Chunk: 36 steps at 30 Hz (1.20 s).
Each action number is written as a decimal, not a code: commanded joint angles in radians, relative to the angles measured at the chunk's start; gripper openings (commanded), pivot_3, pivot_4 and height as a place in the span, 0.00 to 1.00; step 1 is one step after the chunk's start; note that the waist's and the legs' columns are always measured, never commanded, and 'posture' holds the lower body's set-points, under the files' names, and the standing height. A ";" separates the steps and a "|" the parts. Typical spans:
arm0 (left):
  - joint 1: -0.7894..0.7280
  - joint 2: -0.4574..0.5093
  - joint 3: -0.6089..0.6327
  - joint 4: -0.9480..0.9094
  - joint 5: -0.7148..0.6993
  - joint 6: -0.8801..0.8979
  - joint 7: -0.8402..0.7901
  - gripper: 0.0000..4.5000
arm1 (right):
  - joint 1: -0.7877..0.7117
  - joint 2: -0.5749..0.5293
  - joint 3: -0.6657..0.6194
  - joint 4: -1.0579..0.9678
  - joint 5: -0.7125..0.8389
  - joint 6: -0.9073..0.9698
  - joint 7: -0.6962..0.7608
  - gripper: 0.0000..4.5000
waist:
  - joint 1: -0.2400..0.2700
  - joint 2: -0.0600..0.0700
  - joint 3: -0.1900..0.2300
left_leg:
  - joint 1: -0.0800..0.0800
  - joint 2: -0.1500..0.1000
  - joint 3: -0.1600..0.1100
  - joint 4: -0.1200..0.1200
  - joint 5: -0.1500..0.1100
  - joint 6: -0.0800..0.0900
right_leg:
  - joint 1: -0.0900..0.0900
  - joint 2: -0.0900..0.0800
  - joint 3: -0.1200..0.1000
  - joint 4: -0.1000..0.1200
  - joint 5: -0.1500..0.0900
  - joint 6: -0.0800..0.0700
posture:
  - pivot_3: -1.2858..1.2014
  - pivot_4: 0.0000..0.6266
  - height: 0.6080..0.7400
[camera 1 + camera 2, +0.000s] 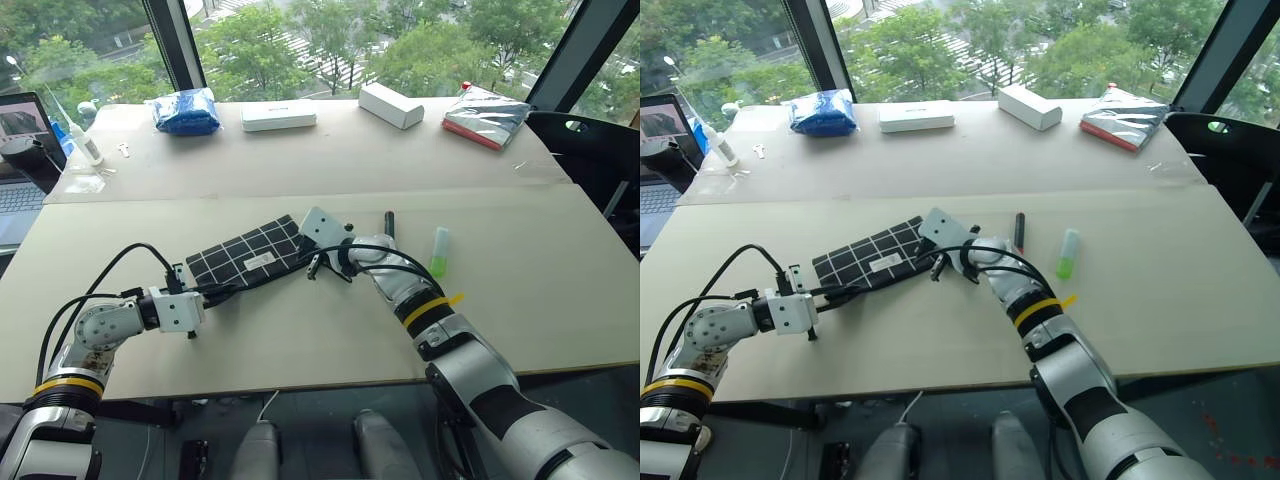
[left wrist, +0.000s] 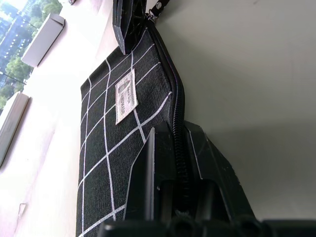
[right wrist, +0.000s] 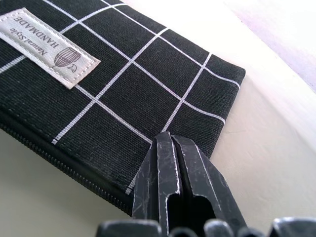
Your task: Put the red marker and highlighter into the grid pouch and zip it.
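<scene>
Pouch (image 1: 247, 256) lies flat mid-table, zipper edge toward the robot. Left gripper (image 2: 178, 148) is clamped on the zipper edge at one end. Right gripper (image 3: 174, 148), fingers together, sits at the opposite corner; it pinches no fabric. Marker (image 1: 389, 224) and highlighter (image 1: 438, 251) lie just beyond, outside. Pouch looks soft, light and floppy; best held by the stiffer zipper seam.

Bare tabletop (image 1: 560, 290) right of highlighter (image 1: 439, 250), marker (image 1: 389, 225) just beside pouch (image 1: 245, 255) (arms crowd it)
</scene>
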 commanded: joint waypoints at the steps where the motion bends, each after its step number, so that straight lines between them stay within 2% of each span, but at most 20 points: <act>1: 0.055 -0.019 -0.007 -0.045 -0.064 0.092 -0.038 0.00 | 0.014 -0.001 -0.095 -0.077 0.130 0.087 0.091 0.33 | -0.002 0.000 0.000 | 0.000 0.000 0.000 0.000 0.000 0.000 | 0.000 0.000 0.000 0.000 0.000 0.000 | 0.52 0.24 1.00; 3: 0.073 -0.026 0.005 -0.068 -0.090 0.130 -0.038 0.00 | 0.009 -0.006 -0.166 -0.138 0.217 0.163 0.118 0.49 | -0.005 0.000 0.000 | -0.001 0.000 0.000 0.000 0.000 0.000 | -0.001 0.000 0.000 0.000 0.000 0.000 | 0.52 0.24 1.00; 6: 0.100 -0.045 0.037 -0.117 -0.139 0.201 -0.020 0.00 | -0.046 -0.040 -0.364 -0.248 0.438 0.393 0.125 0.70 | -0.008 0.000 0.000 | -0.001 0.000 0.000 0.000 0.000 0.000 | -0.002 0.000 0.000 0.000 0.000 0.000 | 0.52 0.24 1.00; 9: 0.118 -0.069 0.074 -0.177 -0.181 0.280 0.007 0.00 | -0.037 -0.138 -0.464 -0.416 0.595 0.536 0.192 0.70 | 0.001 0.001 0.001 | -0.003 0.000 -0.001 0.000 0.000 0.000 | -0.002 -0.001 0.000 0.000 0.000 0.000 | 0.52 0.24 1.00; 12: 0.129 -0.092 0.105 -0.231 -0.211 0.350 0.034 0.00 | 0.007 -0.207 -0.466 -0.513 0.626 0.572 0.200 0.70 | 0.004 0.001 0.001 | -0.003 0.000 -0.001 0.000 0.000 0.000 | -0.001 -0.001 -0.001 -0.002 0.000 0.000 | 0.52 0.24 1.00; 14: 0.134 -0.106 0.122 -0.262 -0.225 0.391 0.048 0.00 | 0.044 -0.236 -0.416 -0.541 0.586 0.555 0.188 0.70 | 0.003 0.000 0.000 | -0.003 0.000 -0.001 0.000 0.000 0.000 | -0.001 0.000 -0.001 -0.002 0.000 0.000 | 0.52 0.24 1.00; 16: 0.138 -0.126 0.133 -0.312 -0.246 0.442 0.068 0.00 | 0.100 -0.244 -0.294 -0.536 0.465 0.501 0.136 0.70 | -0.005 0.000 0.000 | -0.002 0.001 -0.001 0.000 0.000 0.000 | -0.001 0.000 -0.001 -0.001 0.000 0.000 | 0.52 0.24 1.00; 18: 0.145 -0.145 0.134 -0.357 -0.252 0.479 0.083 0.00 | 0.132 -0.220 -0.191 -0.498 0.354 0.434 0.060 0.70 | -0.012 0.000 0.000 | -0.002 0.001 0.000 0.000 0.000 0.000 | -0.002 0.001 0.000 -0.001 0.000 0.000 | 0.52 0.24 1.00; 20: 0.153 -0.156 0.134 -0.393 -0.250 0.505 0.092 0.00 | 0.130 -0.181 -0.162 -0.465 0.319 0.408 0.010 0.70 | -0.015 0.000 0.001 | -0.003 0.001 0.000 0.000 0.000 0.000 | -0.003 0.001 0.000 0.000 0.000 0.000 | 0.52 0.24 1.00; 24: 0.171 -0.167 0.137 -0.440 -0.242 0.538 0.098 0.00 | 0.093 -0.126 -0.141 -0.392 0.288 0.358 -0.029 0.70 | -0.012 0.000 0.001 | -0.005 0.000 0.000 0.000 0.000 0.000 | -0.004 0.000 0.001 -0.001 0.000 0.000 | 0.52 0.24 1.00; 36: 0.191 -0.179 0.152 -0.493 -0.242 0.576 0.111 0.00 | 0.044 -0.074 -0.119 -0.209 0.229 0.245 -0.031 0.70 | -0.011 0.000 0.001 | -0.004 0.000 0.000 0.000 0.000 0.000 | -0.003 0.000 0.000 -0.002 0.000 0.000 | 0.52 0.24 1.00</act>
